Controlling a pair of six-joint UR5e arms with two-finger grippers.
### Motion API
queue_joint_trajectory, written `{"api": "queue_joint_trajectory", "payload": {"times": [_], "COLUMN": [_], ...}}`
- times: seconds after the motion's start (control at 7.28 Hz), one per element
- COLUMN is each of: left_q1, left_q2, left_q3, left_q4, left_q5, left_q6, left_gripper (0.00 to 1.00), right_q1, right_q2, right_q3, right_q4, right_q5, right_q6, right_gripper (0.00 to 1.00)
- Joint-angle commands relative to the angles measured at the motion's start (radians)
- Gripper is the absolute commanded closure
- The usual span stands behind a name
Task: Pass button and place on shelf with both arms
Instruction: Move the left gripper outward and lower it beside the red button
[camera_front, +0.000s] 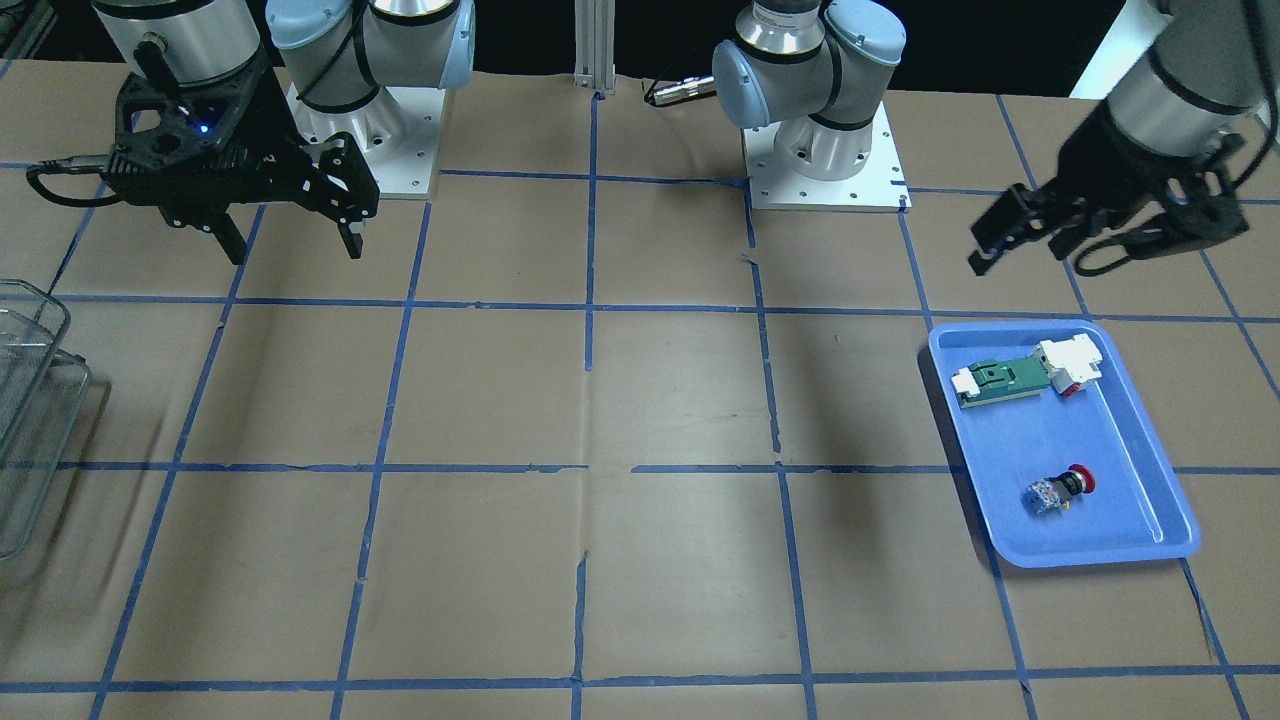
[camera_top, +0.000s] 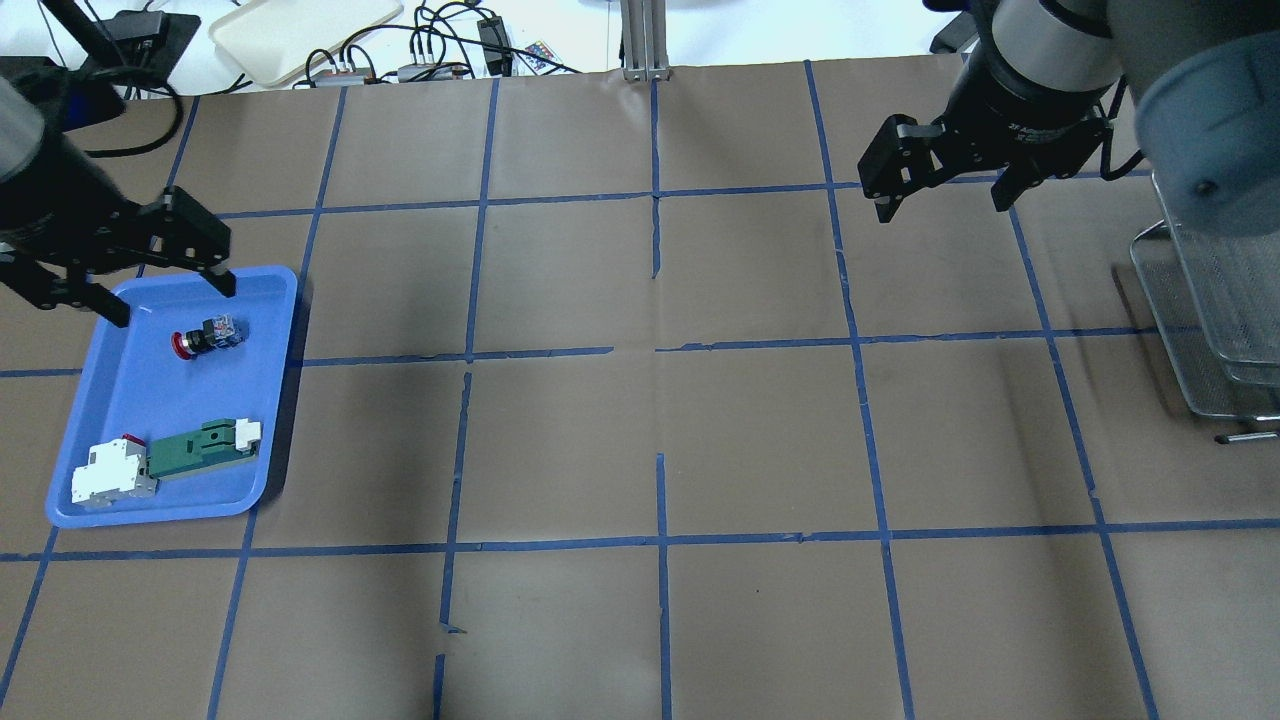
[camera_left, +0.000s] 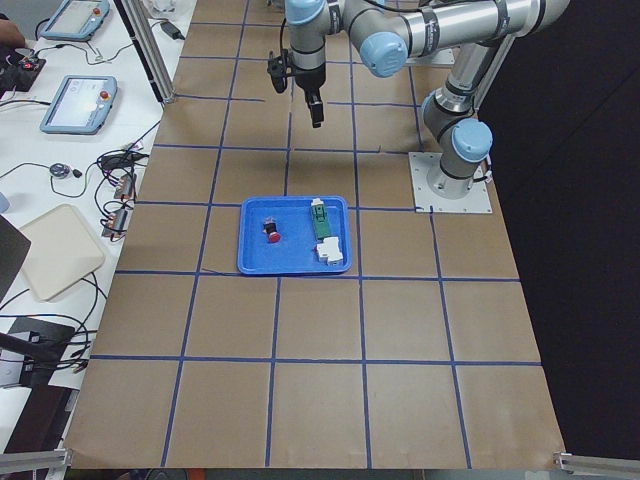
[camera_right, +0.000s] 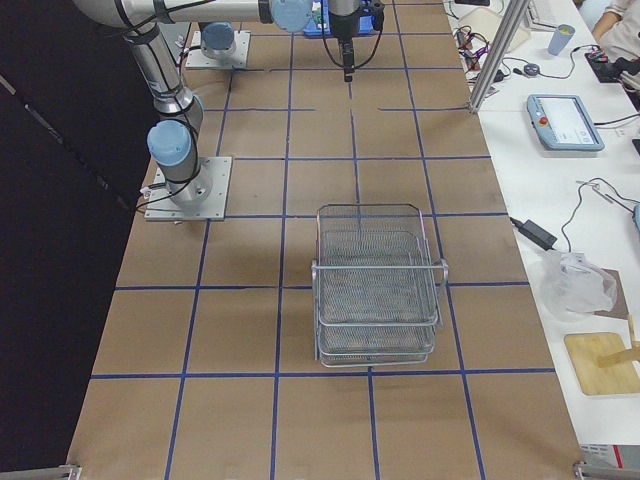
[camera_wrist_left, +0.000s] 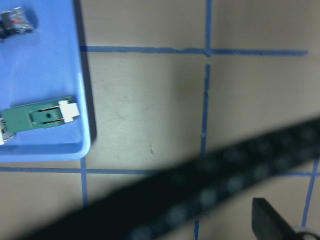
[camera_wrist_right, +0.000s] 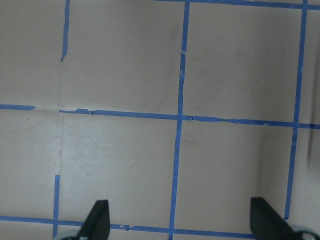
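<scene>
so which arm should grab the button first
Left. The left gripper hovers open at the blue tray, close to the button; the right gripper is across the table, by the shelf.

Overhead, front cams on opposite sides (tray (camera_front: 1110, 440) shared)

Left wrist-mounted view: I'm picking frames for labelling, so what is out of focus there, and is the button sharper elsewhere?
Left wrist-mounted: a dark band, too blurred to identify, crosses the lower frame; the button is soft and cropped at the top-left corner. Exterior front-facing: it lies crisp in the blue tray.
</scene>
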Motion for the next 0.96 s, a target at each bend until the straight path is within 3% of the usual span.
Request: {"api": "queue_joint_trajectory", "payload": {"times": [0.0,0.14,0.41,0.69,0.82], "left_q1": [0.176,0.208,0.323,0.38,0.38], "left_q2": [-0.069,-0.1,-0.197,-0.296,-0.35], "left_q3": [-0.055,-0.068,-0.052,0.006,0.027], "left_q4": [0.226,0.32,0.373,0.373,0.373], "left_q5": [-0.009,-0.006,-0.023,-0.182,-0.187], "left_q6": [-0.195,-0.246,-0.396,-0.49,-0.607], "left_gripper": [0.0,0.0,0.0,0.0,0.0], "right_q1": [0.0,0.0,0.0,0.0,-0.001], "right_q2": [-0.001,-0.001,-0.001,0.001,-0.001], "right_q3": [0.001,0.002,0.002,0.002,0.001], "right_q4": [0.0,0.0,0.0,-0.011,-0.003], "right_q5": [0.0,0.001,0.001,-0.002,-0.002], "right_q6": [-0.007,-0.007,-0.007,-0.077,-0.09], "right_gripper": [0.0,0.0,0.0,0.0,0.0]}}
